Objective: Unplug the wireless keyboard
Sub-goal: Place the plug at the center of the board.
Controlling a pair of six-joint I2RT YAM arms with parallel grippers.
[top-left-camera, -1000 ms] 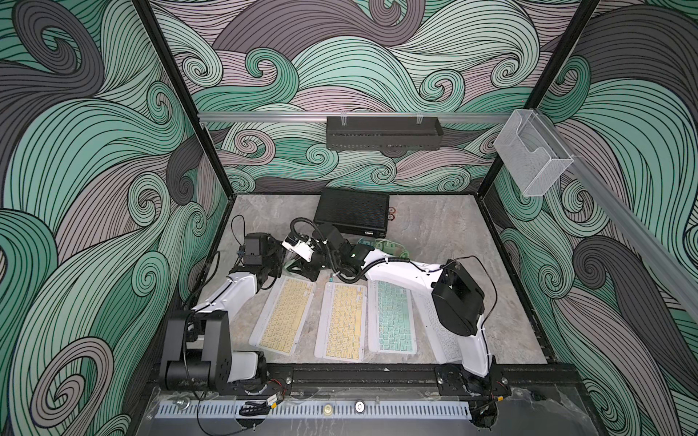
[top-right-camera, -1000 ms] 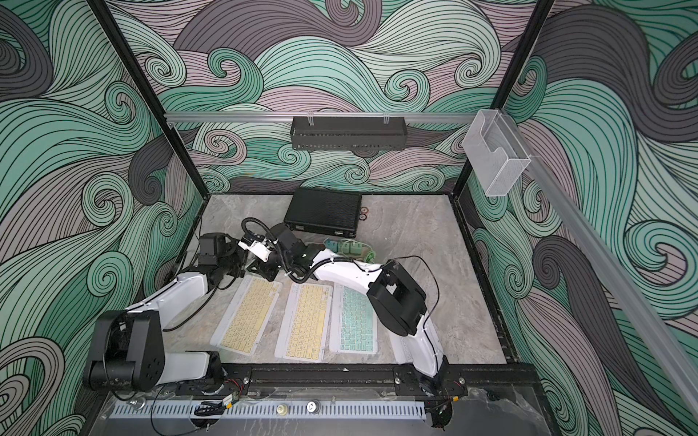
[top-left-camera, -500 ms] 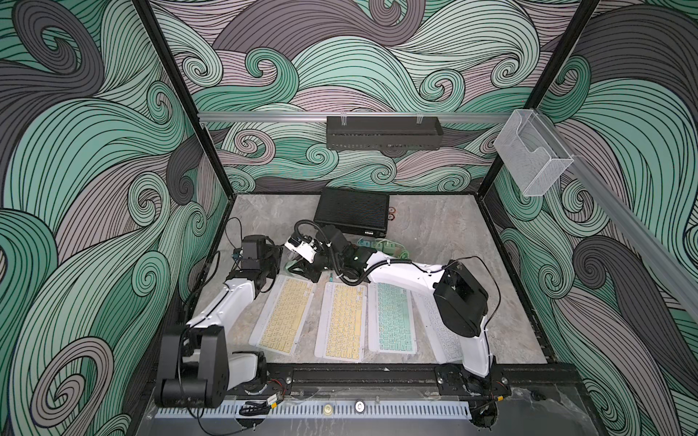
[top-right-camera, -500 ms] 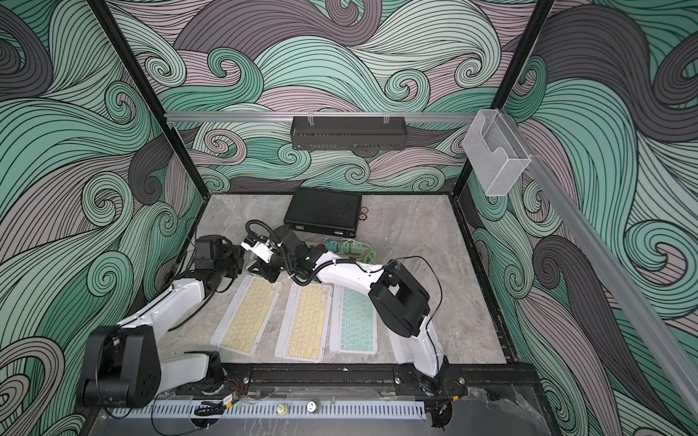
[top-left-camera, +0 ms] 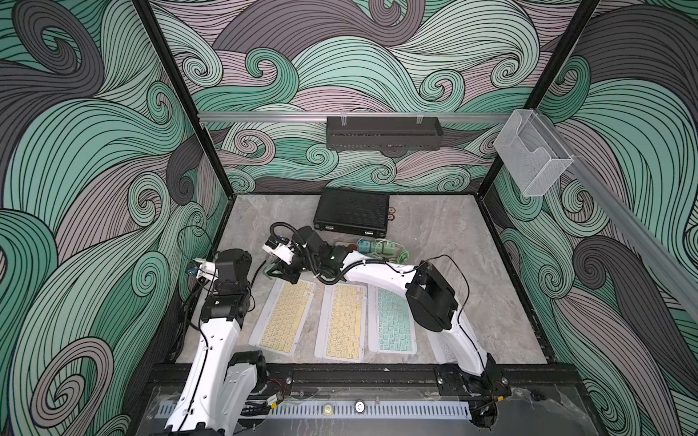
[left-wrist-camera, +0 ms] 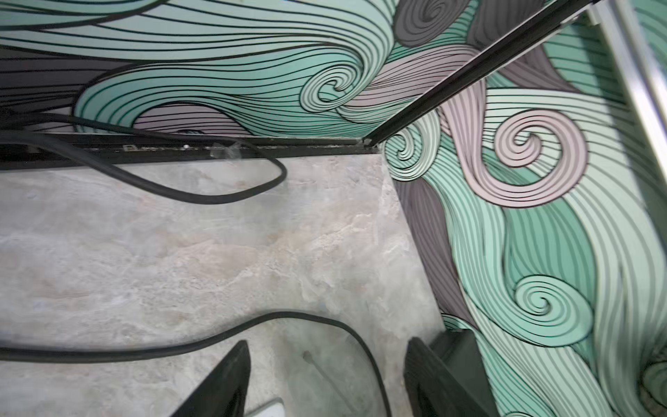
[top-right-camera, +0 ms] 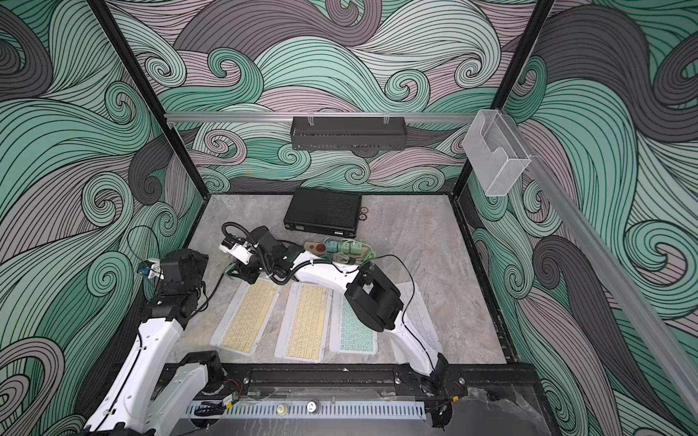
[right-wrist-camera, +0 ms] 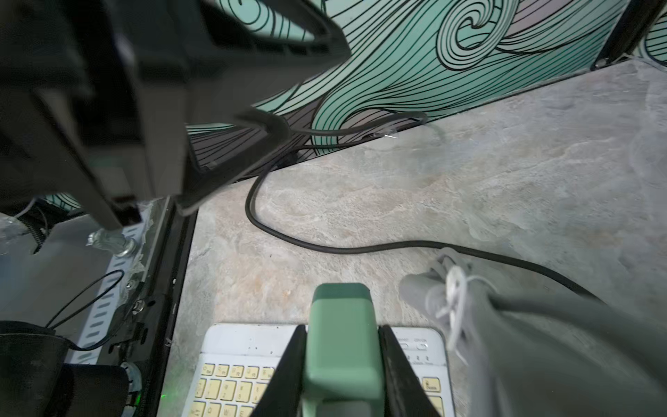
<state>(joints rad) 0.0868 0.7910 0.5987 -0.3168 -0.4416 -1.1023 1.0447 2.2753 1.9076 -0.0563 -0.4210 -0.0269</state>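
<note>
Just a white keyboard (right-wrist-camera: 238,337), yellow keys (right-wrist-camera: 214,388), green plug (right-wrist-camera: 343,346)

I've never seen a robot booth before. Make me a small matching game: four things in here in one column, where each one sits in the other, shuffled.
Things:
1. green plug
2. teal keyboard
3. black box
4. clear holder

Places:
A. mounted on a wall rail
B. clamped in the right arm's jaws
C. at the back of the table
D. lying flat beside a yellow keyboard

Pairs: 1-B, 2-D, 3-C, 4-A.
</note>
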